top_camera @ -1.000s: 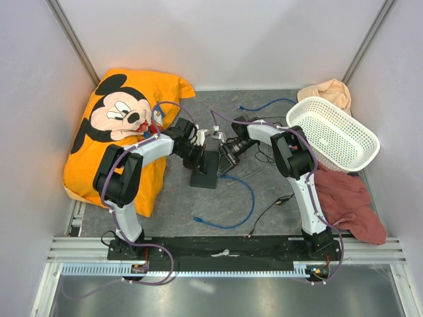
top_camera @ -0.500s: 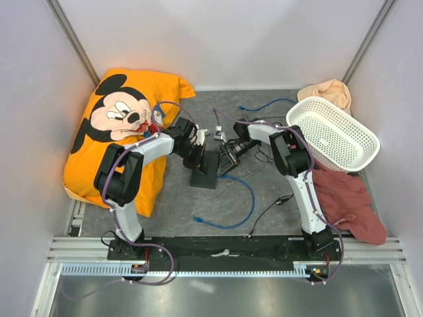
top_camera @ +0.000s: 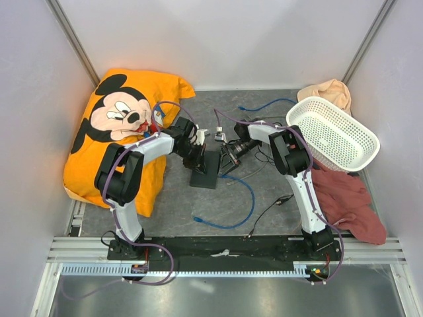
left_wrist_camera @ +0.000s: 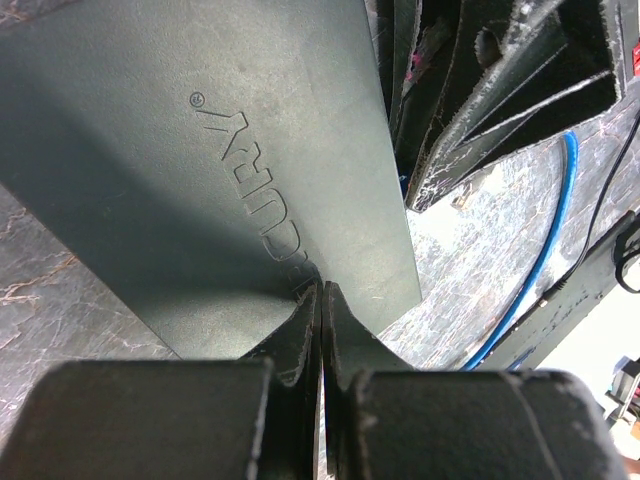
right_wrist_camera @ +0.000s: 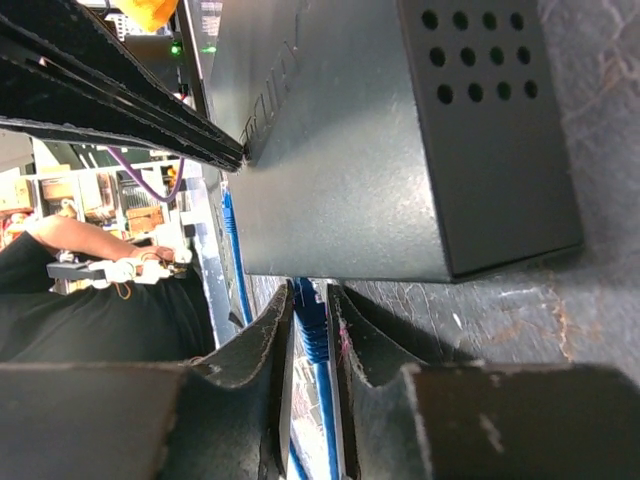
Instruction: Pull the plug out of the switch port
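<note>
A grey marbled surface (top_camera: 178, 205) carries a flat matte-black box (top_camera: 206, 170) and blue cable (top_camera: 250, 195). An orange cushion (top_camera: 119, 125) lies left.

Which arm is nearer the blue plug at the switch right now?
Right. The right jaws straddle the blue plug at the edge of the switch; the left jaws rest shut on its top face, away from that edge.
</note>
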Robot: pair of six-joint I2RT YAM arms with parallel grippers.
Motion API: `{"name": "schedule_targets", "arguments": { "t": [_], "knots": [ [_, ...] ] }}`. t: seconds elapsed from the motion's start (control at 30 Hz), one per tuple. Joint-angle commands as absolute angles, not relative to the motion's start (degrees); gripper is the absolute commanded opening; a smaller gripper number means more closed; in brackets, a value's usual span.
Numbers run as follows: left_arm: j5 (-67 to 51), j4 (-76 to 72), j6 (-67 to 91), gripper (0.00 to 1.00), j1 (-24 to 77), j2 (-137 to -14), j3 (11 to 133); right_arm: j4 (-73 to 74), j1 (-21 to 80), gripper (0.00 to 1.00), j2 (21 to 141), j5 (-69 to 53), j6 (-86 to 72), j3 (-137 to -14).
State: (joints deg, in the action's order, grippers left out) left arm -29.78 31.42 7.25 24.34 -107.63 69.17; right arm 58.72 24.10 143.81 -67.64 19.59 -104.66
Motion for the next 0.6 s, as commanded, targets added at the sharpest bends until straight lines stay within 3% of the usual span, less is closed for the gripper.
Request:
{"name": "schedule_targets", "arguments": {
  "t": [0.0,0.07,0.2,0.57],
  "knots": [
    [-18.19,31.90,5.10,0.02,23.73,-112.76,67.24,53.62,23.91,0.22,146.96,-55.46,19.70,-104.42],
    [-18.19,31.82,5.10,0.02,23.73,-112.85,67.32,51.52,23.91,0.11,145.55,-53.88,17.67,-103.19],
    [-18.28,31.90,5.01,0.02,23.82,-113.11,67.41,51.85,23.91,0.01,143.44,-52.12,18.27,-102.13],
    [-18.72,31.73,5.01,0.02,23.73,-113.56,67.85,61.79,22.06,0.00,143.18,-48.70,28.04,-102.75]
  ]
}}
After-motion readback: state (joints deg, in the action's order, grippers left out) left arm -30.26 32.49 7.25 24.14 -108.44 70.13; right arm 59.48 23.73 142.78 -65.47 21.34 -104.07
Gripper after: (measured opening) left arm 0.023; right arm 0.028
